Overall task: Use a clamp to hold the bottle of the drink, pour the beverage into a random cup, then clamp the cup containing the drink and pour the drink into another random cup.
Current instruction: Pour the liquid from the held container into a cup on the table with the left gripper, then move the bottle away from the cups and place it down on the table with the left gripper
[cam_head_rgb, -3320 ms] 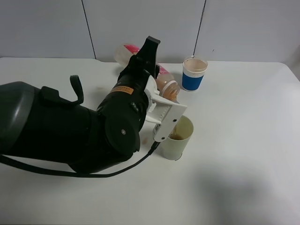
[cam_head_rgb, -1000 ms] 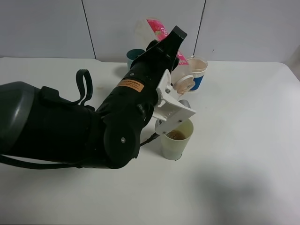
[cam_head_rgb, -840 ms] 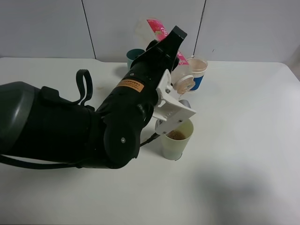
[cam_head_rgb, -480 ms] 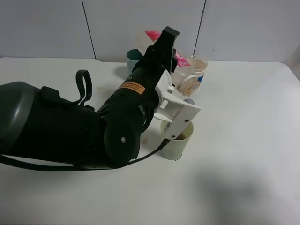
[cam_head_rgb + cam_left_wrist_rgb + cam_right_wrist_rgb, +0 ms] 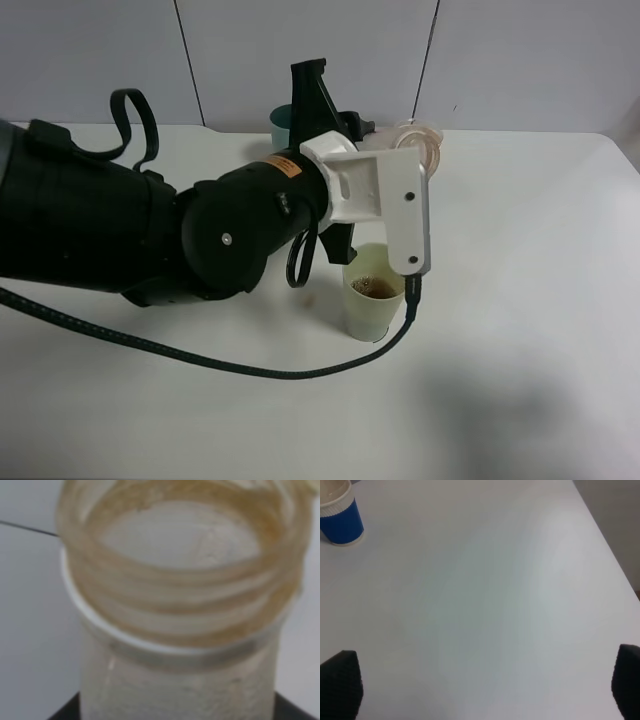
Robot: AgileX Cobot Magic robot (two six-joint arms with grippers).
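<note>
The bottle [image 5: 180, 675] is clear, cloudy plastic with a ridged neck, the arm [image 5: 120, 230] wears a matt black cover, its bracket [image 5: 405, 215] is smooth white plastic, the green cup [image 5: 372, 312] matt plastic, the blue cup [image 5: 340, 522] glossy with a ribbed band, the table [image 5: 485, 605] smooth matt white.

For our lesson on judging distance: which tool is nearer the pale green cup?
Left. The left tool, shut on the bottle, hangs just above the pale green cup; the right tool is over the table, that cup outside its view.
</note>
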